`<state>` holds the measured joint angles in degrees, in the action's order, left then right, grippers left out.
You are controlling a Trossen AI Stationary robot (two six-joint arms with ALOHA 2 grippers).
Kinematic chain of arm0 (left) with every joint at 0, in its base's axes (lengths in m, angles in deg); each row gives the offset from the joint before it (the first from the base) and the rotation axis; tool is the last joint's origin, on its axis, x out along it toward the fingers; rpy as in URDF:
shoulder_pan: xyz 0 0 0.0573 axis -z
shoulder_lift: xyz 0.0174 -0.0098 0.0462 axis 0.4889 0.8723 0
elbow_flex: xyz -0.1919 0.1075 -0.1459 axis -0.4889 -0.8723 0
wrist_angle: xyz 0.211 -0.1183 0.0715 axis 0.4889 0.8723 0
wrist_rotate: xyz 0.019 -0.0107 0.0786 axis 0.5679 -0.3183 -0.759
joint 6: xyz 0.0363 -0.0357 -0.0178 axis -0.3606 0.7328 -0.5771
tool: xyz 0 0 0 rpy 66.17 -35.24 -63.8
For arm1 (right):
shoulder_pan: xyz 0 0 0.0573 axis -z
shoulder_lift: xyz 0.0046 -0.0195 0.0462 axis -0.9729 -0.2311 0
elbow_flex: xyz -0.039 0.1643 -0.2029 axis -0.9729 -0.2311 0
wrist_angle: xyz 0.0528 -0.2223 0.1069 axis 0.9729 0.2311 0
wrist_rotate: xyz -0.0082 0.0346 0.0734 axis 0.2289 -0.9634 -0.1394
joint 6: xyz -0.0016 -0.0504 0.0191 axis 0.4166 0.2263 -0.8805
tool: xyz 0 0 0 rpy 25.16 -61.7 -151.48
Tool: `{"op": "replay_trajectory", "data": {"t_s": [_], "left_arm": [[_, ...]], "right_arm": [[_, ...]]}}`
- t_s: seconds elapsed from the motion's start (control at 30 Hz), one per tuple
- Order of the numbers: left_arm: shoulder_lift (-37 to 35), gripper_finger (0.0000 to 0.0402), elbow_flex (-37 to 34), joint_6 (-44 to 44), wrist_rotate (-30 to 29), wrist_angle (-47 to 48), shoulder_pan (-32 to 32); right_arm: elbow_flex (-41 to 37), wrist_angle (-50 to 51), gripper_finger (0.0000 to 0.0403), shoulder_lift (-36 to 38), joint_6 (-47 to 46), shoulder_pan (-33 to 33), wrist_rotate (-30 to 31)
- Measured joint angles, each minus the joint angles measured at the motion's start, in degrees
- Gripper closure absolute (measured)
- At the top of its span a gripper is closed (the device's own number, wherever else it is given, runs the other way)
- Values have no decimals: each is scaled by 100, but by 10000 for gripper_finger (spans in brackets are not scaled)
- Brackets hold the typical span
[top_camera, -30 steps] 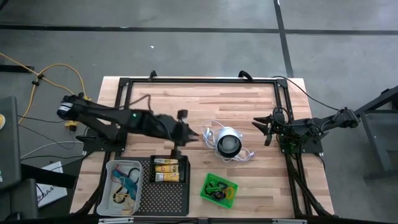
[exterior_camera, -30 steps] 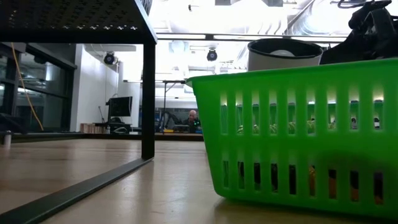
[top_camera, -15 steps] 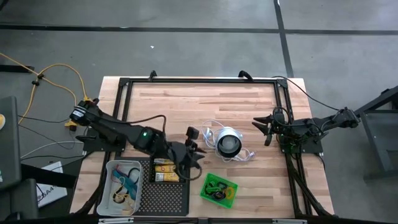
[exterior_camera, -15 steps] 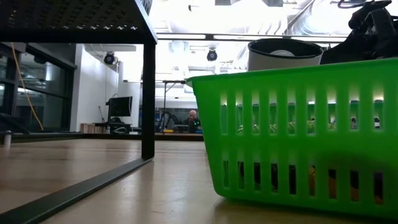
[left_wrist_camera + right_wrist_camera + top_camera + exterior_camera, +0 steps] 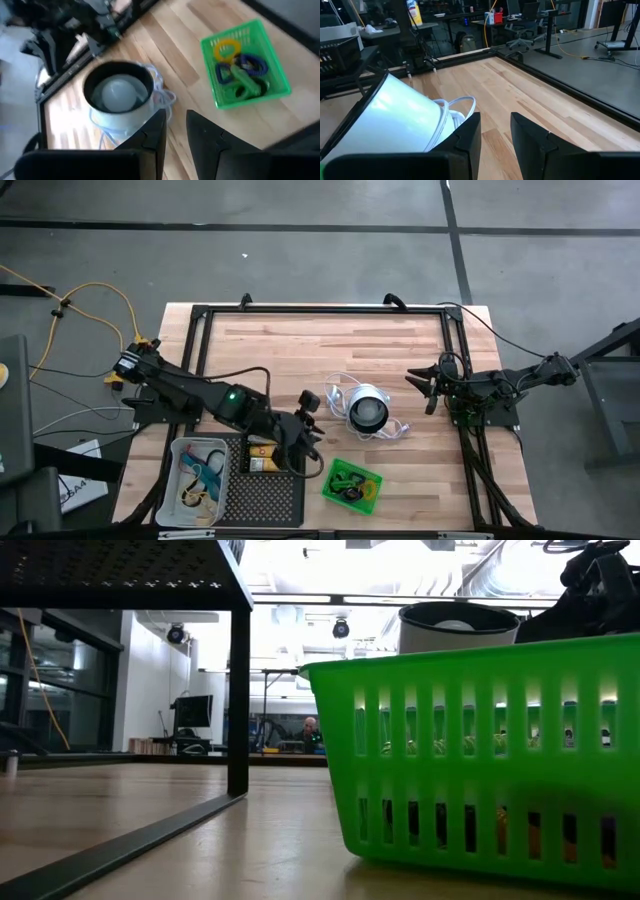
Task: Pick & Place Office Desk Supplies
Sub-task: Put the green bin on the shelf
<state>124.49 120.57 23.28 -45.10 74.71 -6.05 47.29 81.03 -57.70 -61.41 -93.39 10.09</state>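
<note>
A robotics lab or workshop: a butcher-block surface (image 5: 400, 350) bolted into a black metal frame (image 5: 320, 310) stands on a grey concrete floor (image 5: 300, 240). Beyond the frame, office chairs (image 5: 522, 20), desks with monitors (image 5: 192, 712), exposed ceiling ducts (image 5: 400, 570), and a seated person (image 5: 311, 732).

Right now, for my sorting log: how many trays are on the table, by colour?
Green tray: 1
Black tray: 1
Clear tray: 1
Total: 3
</note>
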Motion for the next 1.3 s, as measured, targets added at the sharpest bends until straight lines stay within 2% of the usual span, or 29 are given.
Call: {"op": "replay_trajectory", "data": {"t_s": [0.2, 0.4, 0.73, 0.97, 1.3], "left_arm": [[332, 332, 222, -200, 179, 59, -283], [974, 332, 998, -533, 821, 19, -451], [2062, 332, 2090, -923, 1125, -41, -491], [2395, 332, 2259, -998, 1255, -323, -617], [2431, 332, 2268, -1278, 2727, -317, -969]], "right_arm": [[0, 10, 309, 2, 1, 2, 0], [0, 13, 309, 2, 0, 1, 0], [0, 19, 309, 2, 0, 1, 0], [0, 18, 309, 2, 0, 1, 0], [0, 22, 309, 2, 0, 1, 0]]}}
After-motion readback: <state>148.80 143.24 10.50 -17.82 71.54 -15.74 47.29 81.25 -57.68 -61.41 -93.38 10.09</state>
